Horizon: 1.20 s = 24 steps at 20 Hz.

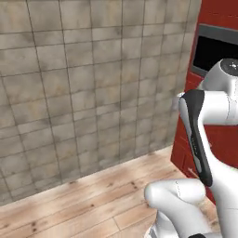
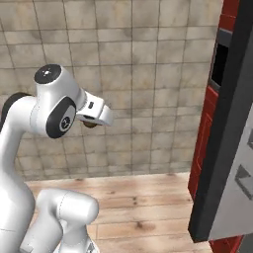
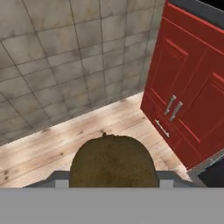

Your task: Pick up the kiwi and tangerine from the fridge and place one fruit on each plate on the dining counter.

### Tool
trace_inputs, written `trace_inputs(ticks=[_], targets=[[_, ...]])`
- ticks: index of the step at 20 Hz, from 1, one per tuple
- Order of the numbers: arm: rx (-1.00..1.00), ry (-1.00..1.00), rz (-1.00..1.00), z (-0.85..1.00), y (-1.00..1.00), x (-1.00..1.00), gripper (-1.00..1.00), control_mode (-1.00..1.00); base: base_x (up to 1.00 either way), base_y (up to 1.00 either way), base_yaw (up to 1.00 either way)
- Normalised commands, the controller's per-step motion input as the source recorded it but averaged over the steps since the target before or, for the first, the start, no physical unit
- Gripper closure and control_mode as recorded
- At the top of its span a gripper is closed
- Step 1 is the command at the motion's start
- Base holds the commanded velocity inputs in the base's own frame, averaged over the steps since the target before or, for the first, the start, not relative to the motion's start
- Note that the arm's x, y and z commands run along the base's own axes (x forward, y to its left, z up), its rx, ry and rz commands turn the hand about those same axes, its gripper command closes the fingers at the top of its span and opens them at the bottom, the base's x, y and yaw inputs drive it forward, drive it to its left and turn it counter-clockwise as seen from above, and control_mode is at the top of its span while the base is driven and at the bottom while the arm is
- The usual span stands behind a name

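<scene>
Kiwi (image 3: 112, 161) sits clenched in the claw (image 2: 90, 122); hand view adds red cabinets (image 3: 188, 105) with handles.

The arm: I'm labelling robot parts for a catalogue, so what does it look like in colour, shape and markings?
The arm is glossy white, built of rounded tubular segments. A dark grey strip runs along one link. Its joints end in round caps: one dark with a small pale mark, one black with a grey centre. The pincer has a white housing.

Open wooden floor (image 1: 83, 204) lies ahead; tiled wall (image 1: 83, 83) and red cabinets (image 3: 188, 100) hem it.
</scene>
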Motion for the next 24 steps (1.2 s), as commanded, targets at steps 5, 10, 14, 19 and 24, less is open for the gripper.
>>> trace_inputs(ticks=[5, 10, 14, 19, 24], targets=[[0.0, 0.0, 0.0, 0.0, 0.0, 0.0, 1.0, 1.0, -0.21, 0.0, 1.0], [0.0, 0.0, 0.0, 0.0, 0.0, 0.0, 1.0, 1.0, -0.17, 0.0, 1.0], [0.0, 0.0, 0.0, 0.0, 0.0, 0.0, 1.0, 1.0, -0.13, 0.0, 1.0], [0.0, 0.0, 0.0, 0.0, 0.0, 0.0, 1.0, 1.0, -0.01, 0.0, 0.99], [0.0, 0.0, 0.0, 0.0, 0.0, 0.0, 1.0, 1.0, 0.12, 0.0, 0.92]])
